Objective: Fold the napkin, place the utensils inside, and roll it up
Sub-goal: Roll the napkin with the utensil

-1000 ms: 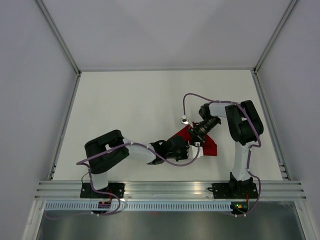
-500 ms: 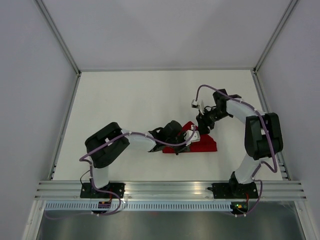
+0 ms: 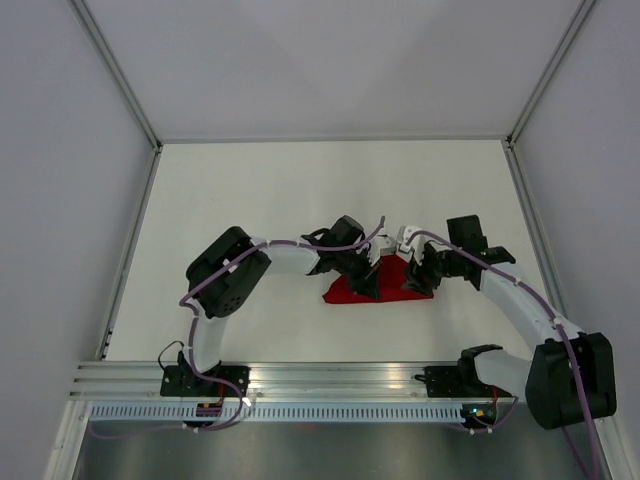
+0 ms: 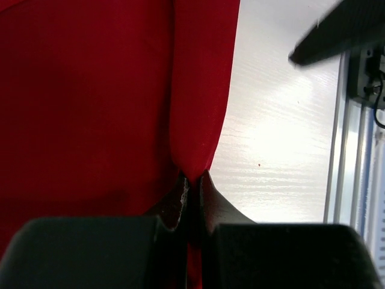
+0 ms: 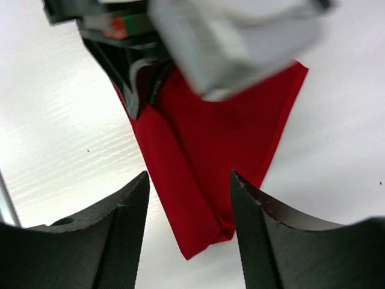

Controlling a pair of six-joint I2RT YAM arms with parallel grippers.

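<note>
The red napkin (image 3: 385, 288) lies folded on the white table, partly under both gripper heads. My left gripper (image 3: 366, 278) is shut on a rolled fold of the napkin (image 4: 198, 108), its two black fingers pinched together at the cloth's edge. My right gripper (image 3: 418, 280) is open, its jaws wide apart over the napkin's right corner (image 5: 201, 238), not touching it. The left gripper (image 5: 141, 90) shows at the top of the right wrist view, holding the far end of the same fold. The utensil is hidden or out of view.
The white table (image 3: 270, 200) is bounded by grey walls and a metal rail (image 3: 330, 378) at the near edge. The rail also shows at the right of the left wrist view (image 4: 355, 156). The two gripper heads sit close together over the napkin.
The left gripper has turned almost in place with the napkin's fold in it. The right arm has risen and moved slightly toward the back, its gripper now over the napkin's right end.
</note>
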